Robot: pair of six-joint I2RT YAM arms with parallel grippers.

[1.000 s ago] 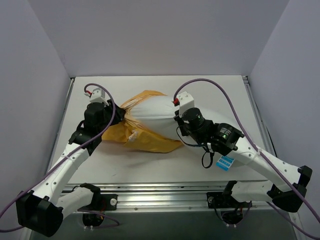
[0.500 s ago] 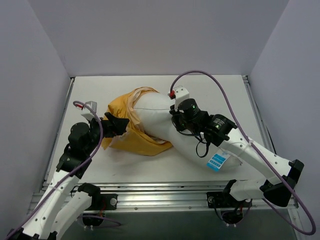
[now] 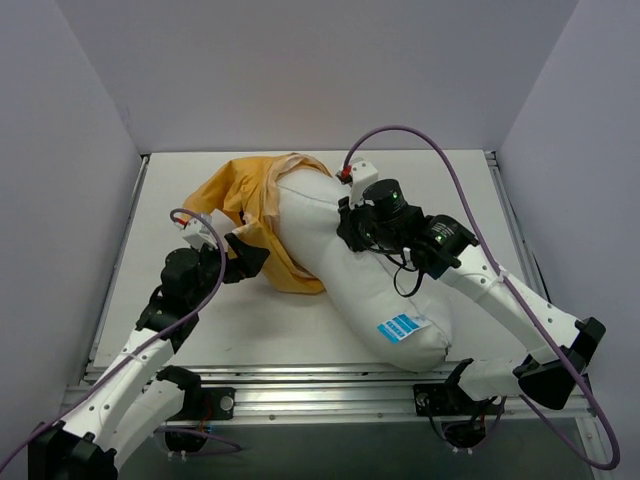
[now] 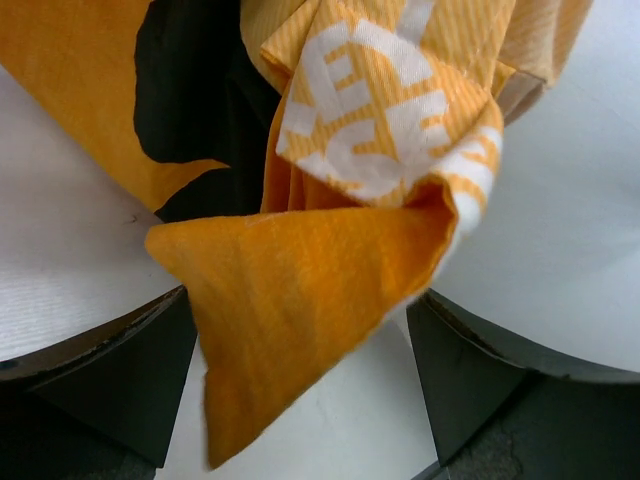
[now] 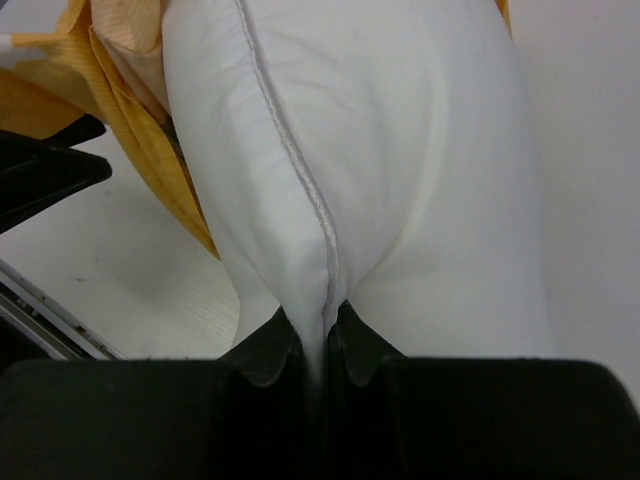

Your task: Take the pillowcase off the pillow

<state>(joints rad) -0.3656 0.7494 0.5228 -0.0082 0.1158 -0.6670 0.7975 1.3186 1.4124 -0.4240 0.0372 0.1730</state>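
Observation:
The white pillow point(image 3: 350, 280) lies slanted from the table's middle to the near right, its blue tag point(image 3: 398, 326) facing up. Only its far end sits in the orange-yellow pillowcase point(image 3: 235, 185), which is bunched at the far left. My right gripper point(image 3: 345, 218) is shut on the pillow's seam point(image 5: 322, 250) in the right wrist view point(image 5: 322, 325). My left gripper point(image 3: 252, 258) is open at the case's near edge. In the left wrist view point(image 4: 298, 300) a loose orange corner point(image 4: 300, 270) hangs between the wide-apart fingers point(image 4: 130, 370), not clamped.
White table point(image 3: 500, 220) with grey walls on the left, back and right. A metal rail point(image 3: 320, 385) runs along the near edge by the arm bases. The right arm's purple cable point(image 3: 455, 200) loops above the pillow.
The pillow has turned, its tagged end swinging towards the near left. My left gripper moved towards the near side and slightly right. My right gripper moved towards the back.

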